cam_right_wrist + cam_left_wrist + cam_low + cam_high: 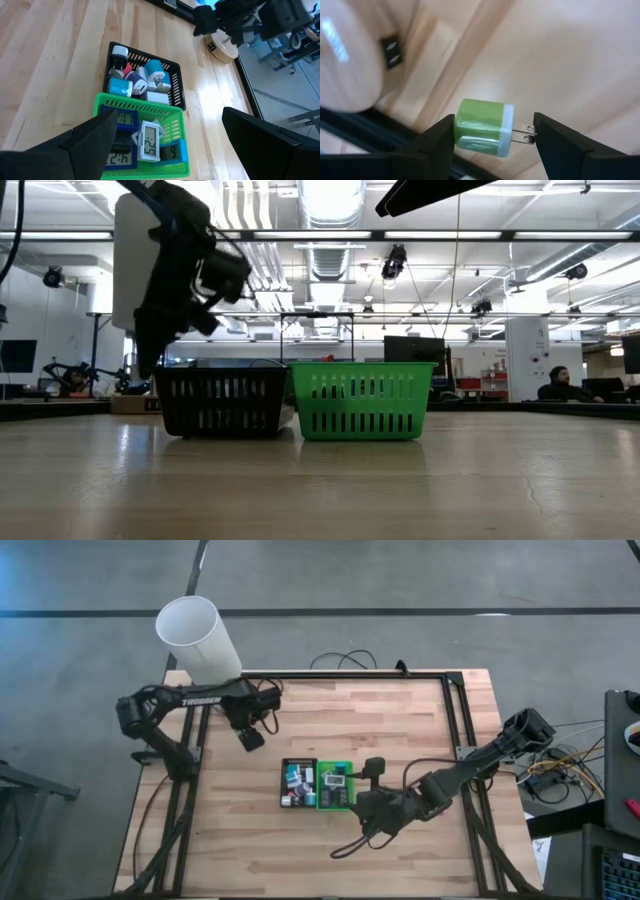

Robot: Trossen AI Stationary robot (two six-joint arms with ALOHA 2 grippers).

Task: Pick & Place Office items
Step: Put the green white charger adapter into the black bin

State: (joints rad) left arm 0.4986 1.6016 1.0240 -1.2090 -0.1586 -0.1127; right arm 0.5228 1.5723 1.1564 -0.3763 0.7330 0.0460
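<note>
Green-and-white plug adapter (484,128) sits clamped between the left gripper (495,137) fingers, held by its smooth plastic body with two metal prongs pointing at one finger. It looks light, rigid and a bit slippery, so the flat sides are the place to grip. Left gripper hovers at ten o'clock from the two baskets, over bare wood table (400,720). Black basket (172,80) holds roughly six or seven small chargers, hard to count exactly; green basket (145,105) at three o'clock beside it holds about four little digital clocks. Right gripper (372,772) waits spread apart, just beside the green basket.
</note>
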